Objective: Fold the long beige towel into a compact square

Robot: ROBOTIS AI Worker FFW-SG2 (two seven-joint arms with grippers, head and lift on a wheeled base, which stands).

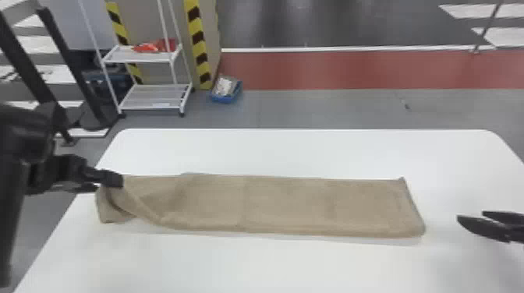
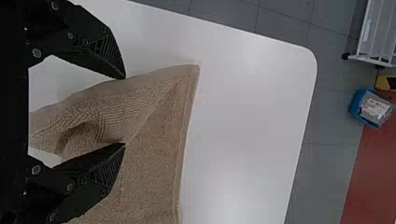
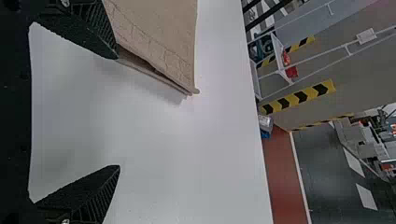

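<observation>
The beige towel point(image 1: 288, 204) lies as a long strip across the table, its left end rumpled and turned over. My left gripper point(image 1: 111, 187) is over that left end; in the left wrist view the left gripper point(image 2: 125, 111) stands open, with a folded part of the towel point(image 2: 154, 154) between and under its fingers. Off the towel's right end is my right gripper point(image 1: 470, 220), beyond the edge and apart from it in the head view. Seen from the right wrist, the right gripper point(image 3: 117, 112) is open over bare table, one finger beside the end of the towel point(image 3: 159, 32).
The white table point(image 1: 304, 152) has free room behind and in front of the towel. Past its far edge on the floor stand a white shelf rack point(image 1: 148, 95) and a blue bin point(image 1: 226, 89).
</observation>
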